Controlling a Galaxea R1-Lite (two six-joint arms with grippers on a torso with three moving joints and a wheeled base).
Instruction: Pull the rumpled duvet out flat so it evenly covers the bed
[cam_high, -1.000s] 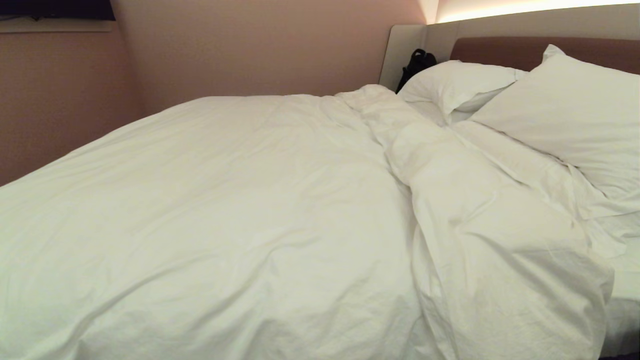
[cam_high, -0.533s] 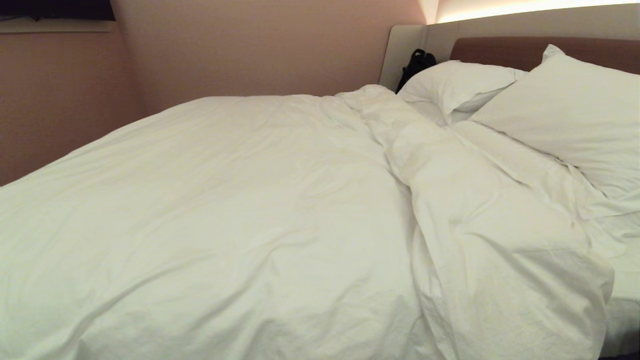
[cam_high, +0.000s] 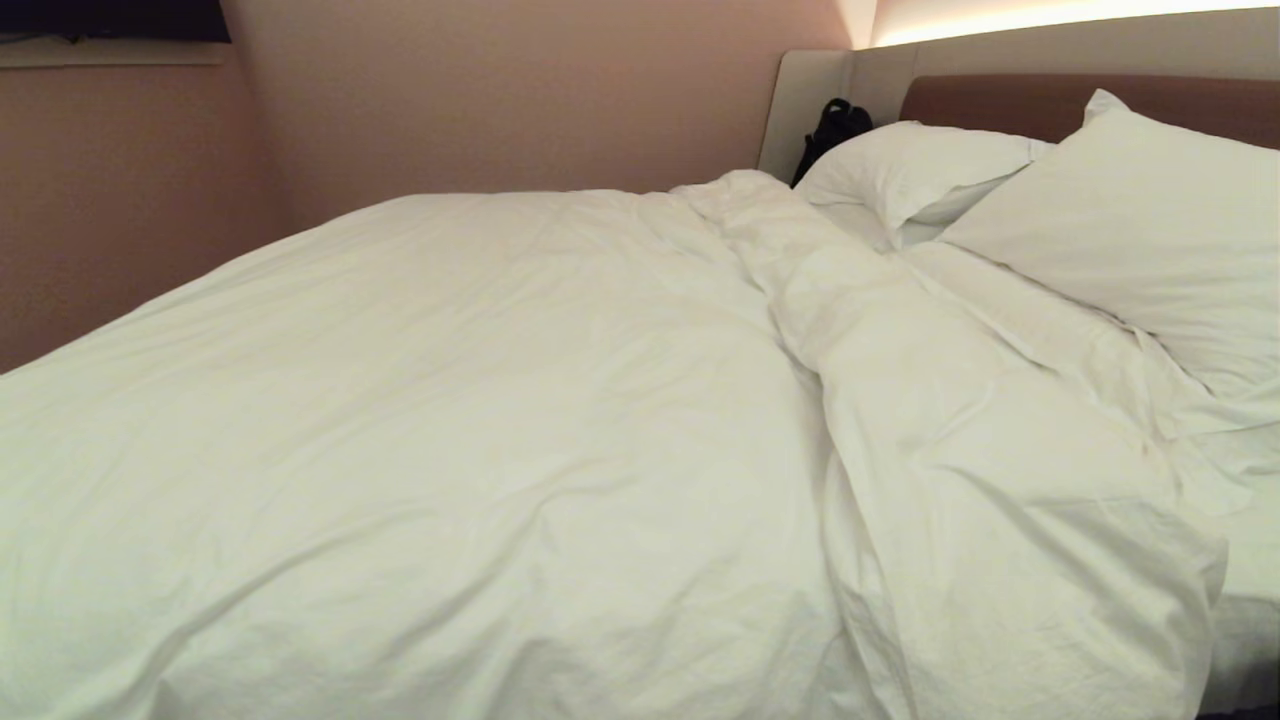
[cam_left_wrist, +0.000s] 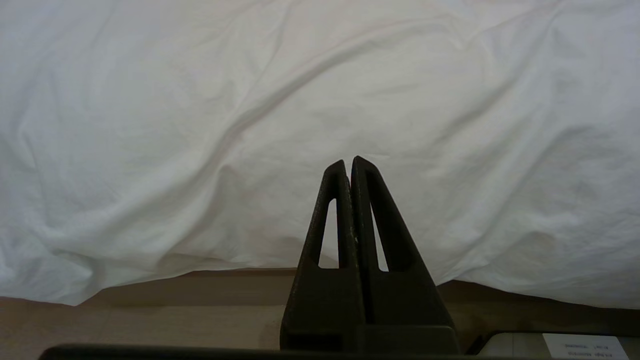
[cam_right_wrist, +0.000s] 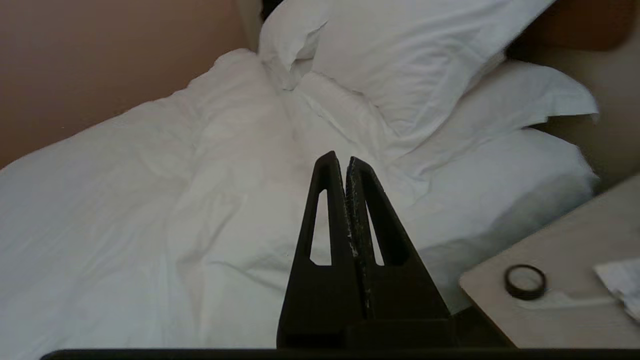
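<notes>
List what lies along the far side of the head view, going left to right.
Pinkish-brown wall → beige padded headboard surround → black bag → smaller white pillow → brown padded headboard → large plump white pillow.

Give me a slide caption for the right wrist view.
Shut right pincer above the rumpled, puffy white duvet, facing plump white pillows.

No text, brand, number or sign could be read anywhere. The only print in view was on a white label (cam_left_wrist: 585, 346) at the lower edge of the left wrist view, below the duvet's (cam_left_wrist: 300, 110) hanging edge; its two short dark lines were too small to make out.
</notes>
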